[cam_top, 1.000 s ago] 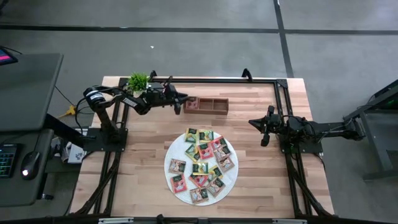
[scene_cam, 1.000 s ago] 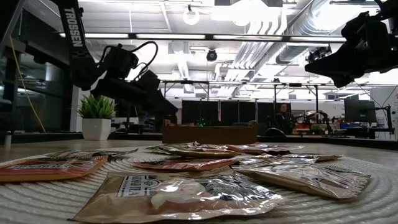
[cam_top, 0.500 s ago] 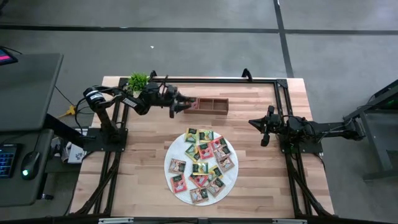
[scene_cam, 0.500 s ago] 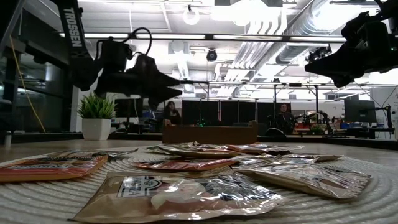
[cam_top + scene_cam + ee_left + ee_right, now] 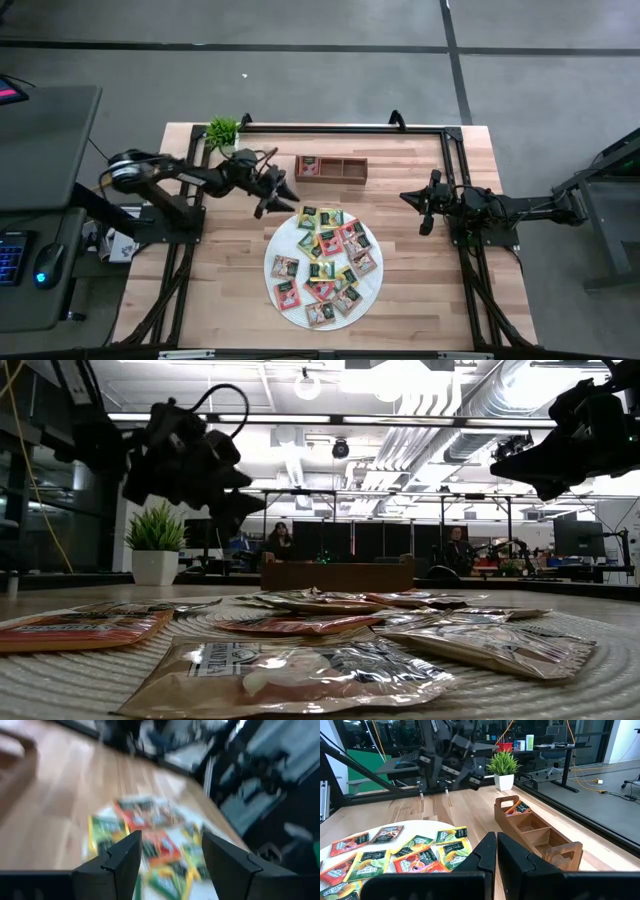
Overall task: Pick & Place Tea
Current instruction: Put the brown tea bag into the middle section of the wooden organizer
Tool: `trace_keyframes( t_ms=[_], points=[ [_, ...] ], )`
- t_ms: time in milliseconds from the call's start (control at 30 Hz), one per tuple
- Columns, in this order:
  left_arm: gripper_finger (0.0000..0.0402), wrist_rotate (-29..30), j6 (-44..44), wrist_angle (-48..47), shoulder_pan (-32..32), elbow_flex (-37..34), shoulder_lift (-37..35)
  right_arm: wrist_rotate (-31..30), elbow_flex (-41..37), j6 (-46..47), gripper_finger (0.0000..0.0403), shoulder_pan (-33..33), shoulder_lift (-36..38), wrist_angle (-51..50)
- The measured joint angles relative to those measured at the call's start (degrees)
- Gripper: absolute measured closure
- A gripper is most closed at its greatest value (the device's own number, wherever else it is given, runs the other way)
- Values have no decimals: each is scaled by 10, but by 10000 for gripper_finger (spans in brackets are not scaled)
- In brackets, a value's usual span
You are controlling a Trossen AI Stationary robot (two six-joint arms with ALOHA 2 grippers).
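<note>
High view: the tea packets [image 5: 325, 264] are spread on the round white mat [image 5: 277, 245]. The left tool [image 5: 279, 193] is held apart and empty between wooden tray [image 5: 331, 168] and mat; the right tool [image 5: 421, 213] is closed, well apart.

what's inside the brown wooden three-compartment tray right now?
The brown wooden three-compartment tray holds tea packets in the end compartment nearest the handle; their number is hidden. The other two compartments look empty.

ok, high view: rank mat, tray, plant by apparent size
1. Mat, clearly largest.
2. Tray, a narrow box, far smaller.
3. Plant, smallest, though its leaf spread comes close to the tray's short side.
</note>
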State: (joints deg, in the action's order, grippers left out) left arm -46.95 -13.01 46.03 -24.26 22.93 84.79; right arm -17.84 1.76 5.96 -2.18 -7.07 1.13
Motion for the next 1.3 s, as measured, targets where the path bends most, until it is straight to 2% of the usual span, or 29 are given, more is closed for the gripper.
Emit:
trace_keyframes(
  t_ms=[167, 300, 400, 500, 700, 933, 1167, 1300],
  points=[
    [222, 38, 151, -296, 55, 68, -67, 0, 0, 0, 391, 0, 0, 0],
    [235, 49, 280, -503, 97, 145, -76, 0, 0, 0, 391, 0, 0, 0],
    [238, 64, 365, -617, 126, 198, -73, 0, 0, 0, 391, 0, 0, 0],
    [238, 92, 433, -682, 153, 231, -57, 0, 0, 0, 391, 0, 0, 0],
    [238, 117, 459, -701, 195, 250, -19, 0, 0, 0, 391, 0, 0, 0],
    [238, 150, 384, -643, 243, 252, 25, 0, 0, 0, 391, 0, 0, 0],
    [237, 236, 349, -623, 272, 252, 49, 0, 0, 0, 391, 0, 0, 0],
    [214, 240, 338, -615, 287, 252, 51, 0, 0, 0, 391, 0, 0, 0]
  ],
)
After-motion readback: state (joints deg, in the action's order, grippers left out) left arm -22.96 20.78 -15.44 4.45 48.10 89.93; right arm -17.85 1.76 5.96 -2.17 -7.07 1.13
